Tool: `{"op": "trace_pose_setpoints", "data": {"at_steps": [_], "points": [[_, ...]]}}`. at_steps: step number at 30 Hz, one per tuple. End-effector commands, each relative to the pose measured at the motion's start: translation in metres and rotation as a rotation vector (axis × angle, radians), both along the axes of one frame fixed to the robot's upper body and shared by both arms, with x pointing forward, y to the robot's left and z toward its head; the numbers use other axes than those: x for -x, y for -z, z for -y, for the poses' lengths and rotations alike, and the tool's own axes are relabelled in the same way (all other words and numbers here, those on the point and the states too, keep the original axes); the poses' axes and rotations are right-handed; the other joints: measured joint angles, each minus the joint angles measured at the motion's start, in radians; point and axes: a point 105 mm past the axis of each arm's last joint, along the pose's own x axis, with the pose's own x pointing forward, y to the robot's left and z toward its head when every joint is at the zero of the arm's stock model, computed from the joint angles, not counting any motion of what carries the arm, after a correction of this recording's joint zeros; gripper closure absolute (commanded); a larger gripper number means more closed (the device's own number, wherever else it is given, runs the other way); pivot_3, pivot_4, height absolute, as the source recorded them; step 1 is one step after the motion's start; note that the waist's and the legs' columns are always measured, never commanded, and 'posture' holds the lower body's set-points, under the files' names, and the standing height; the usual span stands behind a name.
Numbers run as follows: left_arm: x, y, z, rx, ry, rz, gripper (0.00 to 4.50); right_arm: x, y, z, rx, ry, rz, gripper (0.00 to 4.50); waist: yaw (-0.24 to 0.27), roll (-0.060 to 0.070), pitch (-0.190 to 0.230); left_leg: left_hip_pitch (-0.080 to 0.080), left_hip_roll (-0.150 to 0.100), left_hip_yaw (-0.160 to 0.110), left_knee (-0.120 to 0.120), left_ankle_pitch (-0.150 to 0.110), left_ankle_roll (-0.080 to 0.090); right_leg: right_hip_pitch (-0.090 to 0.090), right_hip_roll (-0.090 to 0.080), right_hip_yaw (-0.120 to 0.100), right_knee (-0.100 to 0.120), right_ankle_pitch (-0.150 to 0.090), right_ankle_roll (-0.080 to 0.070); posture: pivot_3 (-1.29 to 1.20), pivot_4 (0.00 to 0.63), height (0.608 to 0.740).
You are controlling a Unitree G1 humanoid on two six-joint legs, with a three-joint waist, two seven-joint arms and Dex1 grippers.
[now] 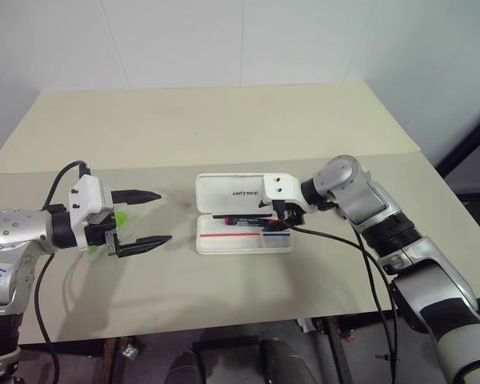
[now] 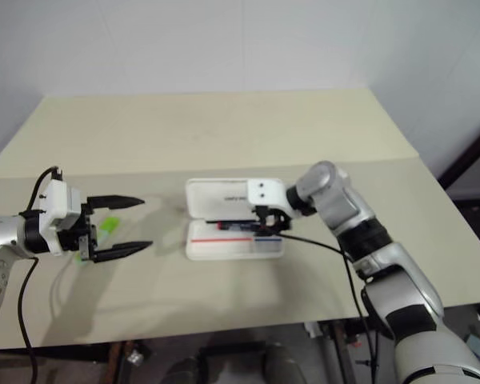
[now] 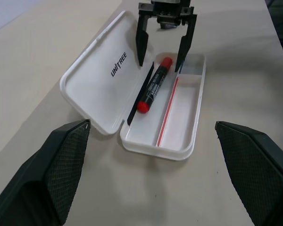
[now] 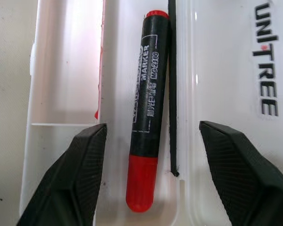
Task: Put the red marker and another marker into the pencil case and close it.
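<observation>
Red marker (image 4: 145, 117) loose in open pencil case (image 3: 181, 141), right claw (image 3: 161, 47) and left claw (image 1: 143, 218) apparently released

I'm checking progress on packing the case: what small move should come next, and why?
Probably lift the right gripper up out of the pencil case: its fingers stand open on either side of the red marker, which already lies in the tray. That clears the way for the green marker, which is on the table by the open left gripper.

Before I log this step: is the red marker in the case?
In: the red marker lies in the open pencil case, right gripper open above it.
</observation>
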Motion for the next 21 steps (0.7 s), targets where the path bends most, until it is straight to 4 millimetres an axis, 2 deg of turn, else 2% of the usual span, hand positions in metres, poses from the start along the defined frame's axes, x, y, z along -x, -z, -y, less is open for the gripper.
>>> {"op": "trace_pose_setpoints", "data": {"at_steps": [1, 10, 14, 15, 19, 21], "points": [[0.002, -0.012, 0.001, 0.006, 0.008, 0.044, 0.0, 0.005, -0.017, -0.006, -0.054, -0.03, 0.014, 1.38, 0.002, 0.0, 0.0, 0.0, 0.0, 0.0, 0.0, 0.0, 0.0, 0.0, 0.0, 0.0, 0.0, 0.0, 0.0, 0.0, 0.15, 0.74], [0.001, -0.013, 0.002, 0.001, 0.02, 0.037, 0.0, 0.026, -0.027, -0.005, -0.132, -0.056, -0.06, 1.38, 0.004, 0.0, 0.0, -0.001, 0.0, 0.0, -0.001, 0.0, 0.0, 0.0, 0.0, 0.0, -0.002, 0.0, 0.0, 0.0, 0.15, 0.74], [-0.001, -0.009, -0.006, -0.009, -0.017, 0.025, 0.0, 0.038, -0.031, 0.002, -0.184, -0.049, -0.103, 0.17, 0.005, 0.0, 0.0, -0.001, 0.0, 0.0, -0.001, 0.0, 0.0, 0.0, 0.0, 0.0, -0.002, 0.0, 0.0, 0.0, 0.15, 0.74], [-0.001, -0.008, -0.009, -0.017, -0.038, 0.019, 0.0, 0.043, -0.033, 0.005, -0.21, -0.045, -0.12, 0.04, 0.005, 0.0, 0.0, -0.001, 0.0, 0.0, -0.001, 0.0, 0.0, 0.0, 0.0, 0.0, -0.002, 0.0, 0.0, 0.0, 0.15, 0.74], [-0.001, -0.002, -0.025, -0.045, -0.139, -0.005, 0.0, 0.063, -0.048, 0.015, -0.349, -0.096, -0.151, 0.04, 0.003, 0.0, 0.0, -0.001, 0.0, 0.0, -0.001, 0.0, 0.0, 0.0, 0.0, 0.0, -0.002, 0.0, 0.0, 0.0, 0.15, 0.74], [-0.003, 0.001, -0.042, -0.069, -0.25, -0.012, 0.0, 0.076, -0.056, 0.025, -0.421, -0.157, -0.144, 0.04, 0.004, 0.0, 0.0, -0.001, 0.0, 0.0, -0.002, 0.0, 0.0, 0.0, 0.0, 0.0, -0.003, 0.0, -0.001, 0.0, 0.15, 0.74]]}}
